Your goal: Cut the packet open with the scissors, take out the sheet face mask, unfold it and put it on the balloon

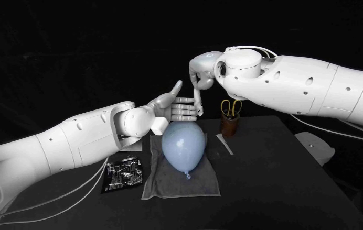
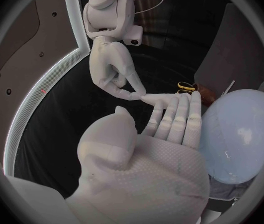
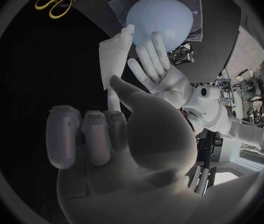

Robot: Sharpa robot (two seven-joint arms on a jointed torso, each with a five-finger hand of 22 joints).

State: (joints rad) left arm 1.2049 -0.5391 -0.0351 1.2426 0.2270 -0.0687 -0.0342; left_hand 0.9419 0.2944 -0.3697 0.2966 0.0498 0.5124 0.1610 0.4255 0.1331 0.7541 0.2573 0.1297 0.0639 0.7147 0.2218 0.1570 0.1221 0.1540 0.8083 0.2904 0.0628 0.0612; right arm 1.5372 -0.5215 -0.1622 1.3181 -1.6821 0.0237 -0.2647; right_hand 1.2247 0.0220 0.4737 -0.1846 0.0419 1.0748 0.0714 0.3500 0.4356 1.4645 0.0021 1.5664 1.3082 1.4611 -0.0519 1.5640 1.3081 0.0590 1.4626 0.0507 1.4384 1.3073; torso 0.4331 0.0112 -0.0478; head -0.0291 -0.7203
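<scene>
Just above the balloon, one white sheet face mask (image 3: 114,59) hangs folded in a narrow strip. It is held in the air between the two hands and does not touch the balloon. The right hand (image 1: 200,77) reaches down from above and pinches the mask between its thumb and a finger, with its other fingers (image 3: 82,134) curled into the palm. The left hand (image 1: 171,109) comes in from the side holding nothing. Its fingers (image 2: 176,115) are straight and side by side, the thumb points up apart from them, and the fingertips meet the mask below the right hand's pinch.

One pale blue balloon (image 1: 184,145) lies directly below the hands, its knot pointing toward the robot. It rests on one grey cloth (image 1: 204,184), which is spread flat.

One packet (image 1: 123,173), dark with shiny print, lies flat just beside the cloth on the robot's left. One thin pale strip (image 1: 224,144) lies beside the cloth on the opposite side. Near that strip stands one brown cup (image 1: 229,126), upright, with one pair of yellow-handled scissors (image 1: 231,106) standing in it, handles up.

All of this sits on a matt black bench (image 1: 280,198). The bench's far edge runs behind the cup, and the room beyond it is plain darkness.
</scene>
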